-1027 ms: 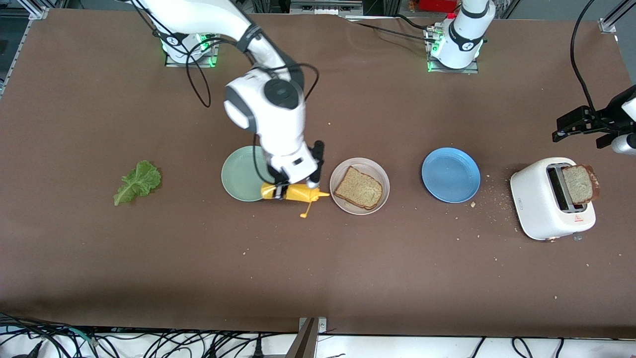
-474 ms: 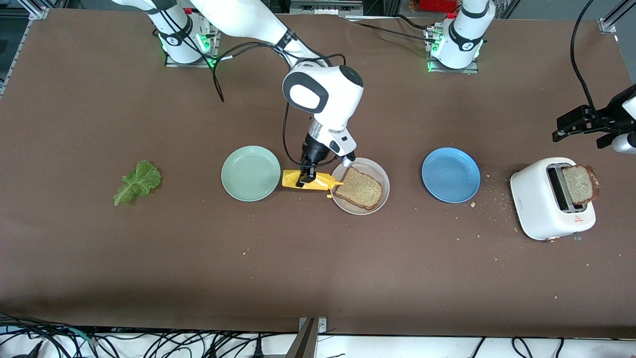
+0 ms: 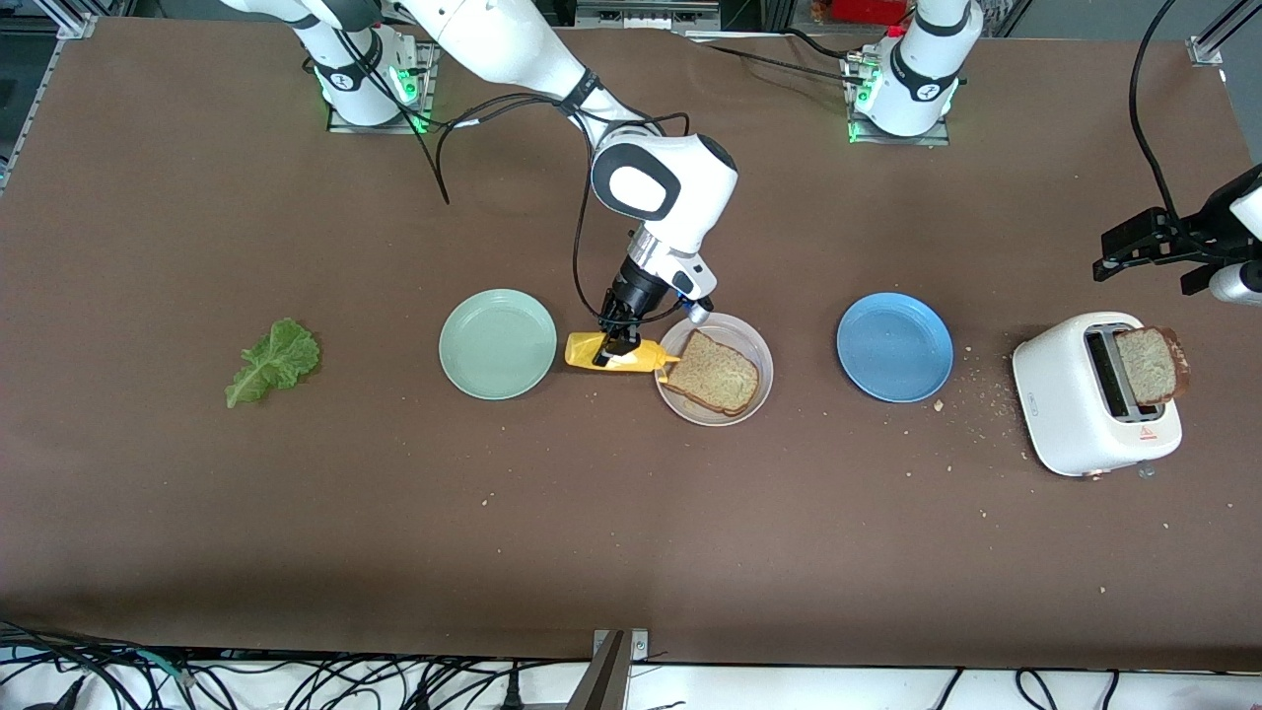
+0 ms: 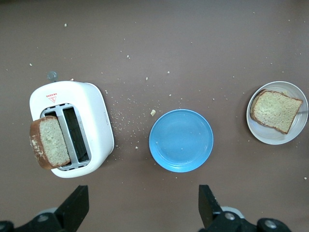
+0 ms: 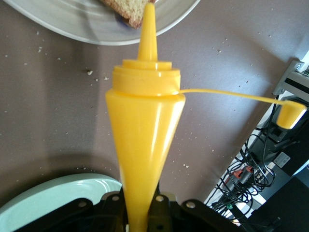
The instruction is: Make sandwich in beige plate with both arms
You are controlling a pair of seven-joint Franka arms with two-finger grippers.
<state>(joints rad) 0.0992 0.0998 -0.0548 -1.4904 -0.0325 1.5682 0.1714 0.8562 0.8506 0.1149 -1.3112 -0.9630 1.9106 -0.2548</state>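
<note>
Gripping one yellow bottle (image 3: 609, 352), right gripper (image 3: 618, 347) jaws, left gripper (image 4: 140, 212) wide, three plates, two toasts.

right arm (image 3: 663, 187): glossy white shell, grey oval joint cap, black band | black cables looping above its black end effector (image 3: 619, 347) | left arm (image 3: 1244, 219): white links, black cable, black end effector (image 3: 1134, 251) | bases: green lights
</note>
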